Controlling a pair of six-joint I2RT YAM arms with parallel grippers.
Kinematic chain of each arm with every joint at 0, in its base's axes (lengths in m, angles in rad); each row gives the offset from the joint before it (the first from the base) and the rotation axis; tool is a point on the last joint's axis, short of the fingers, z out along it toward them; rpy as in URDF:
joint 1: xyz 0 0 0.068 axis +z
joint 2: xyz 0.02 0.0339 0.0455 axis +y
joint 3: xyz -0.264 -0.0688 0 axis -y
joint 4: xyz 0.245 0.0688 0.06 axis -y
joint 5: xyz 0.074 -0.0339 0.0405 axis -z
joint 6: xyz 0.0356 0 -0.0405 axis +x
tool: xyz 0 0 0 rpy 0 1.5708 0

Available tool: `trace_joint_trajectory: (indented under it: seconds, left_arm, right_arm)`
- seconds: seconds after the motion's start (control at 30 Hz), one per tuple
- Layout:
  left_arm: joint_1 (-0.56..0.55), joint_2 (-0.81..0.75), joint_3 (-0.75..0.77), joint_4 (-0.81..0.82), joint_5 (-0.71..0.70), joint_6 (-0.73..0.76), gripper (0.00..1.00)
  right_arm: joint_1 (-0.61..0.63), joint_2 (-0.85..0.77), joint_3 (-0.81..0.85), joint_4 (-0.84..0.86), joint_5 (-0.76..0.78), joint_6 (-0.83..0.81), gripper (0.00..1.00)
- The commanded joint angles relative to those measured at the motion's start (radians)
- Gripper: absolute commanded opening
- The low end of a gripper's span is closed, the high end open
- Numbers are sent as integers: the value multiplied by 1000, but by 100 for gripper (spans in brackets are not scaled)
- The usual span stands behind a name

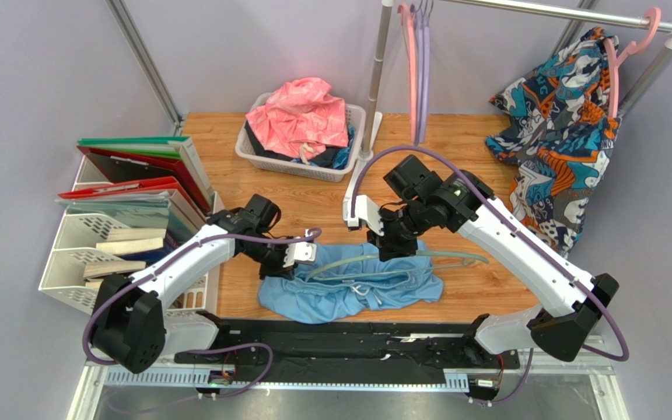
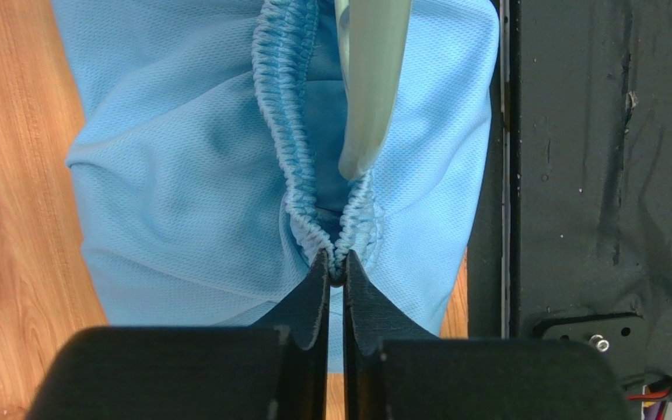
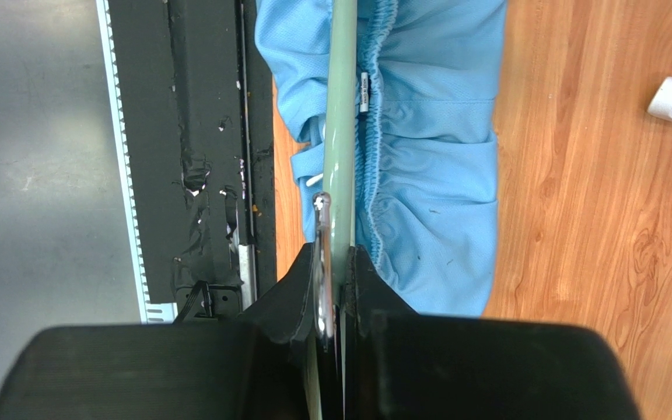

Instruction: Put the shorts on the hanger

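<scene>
The light blue shorts (image 1: 348, 293) lie bunched on the wooden table near its front edge. The mint-green hanger (image 1: 374, 262) rests across them, one end tucked inside the waistband opening (image 2: 370, 96). My left gripper (image 2: 336, 262) is shut on the elastic waistband of the shorts (image 2: 182, 157) at their left end. My right gripper (image 3: 335, 262) is shut on the hanger (image 3: 341, 131) near its middle, by the metal hook, above the shorts (image 3: 436, 175). In the top view the left gripper (image 1: 303, 254) and the right gripper (image 1: 394, 245) sit at opposite sides of the garment.
A white basket (image 1: 261, 157) with pink cloth stands at the back. A rail carries pink hangers (image 1: 411, 61), a lilac hanger (image 1: 424, 70) and a teal-orange patterned garment (image 1: 563, 131). File racks (image 1: 129, 219) stand at the left. A black base plate (image 1: 348, 337) runs along the front.
</scene>
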Motion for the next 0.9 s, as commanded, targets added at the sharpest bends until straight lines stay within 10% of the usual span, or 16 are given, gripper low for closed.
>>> trace_joint_trajectory:
  seconds: [0.0, 0.87]
  left_arm:
    - [-14, -29, 26, 11, 36, 1, 0]
    - [-117, -70, 296, -147, 50, -220, 0]
  right_arm:
    - [16, 12, 9, 48, -16, -9, 0]
    - [32, -5, 12, 174, 17, 52, 0]
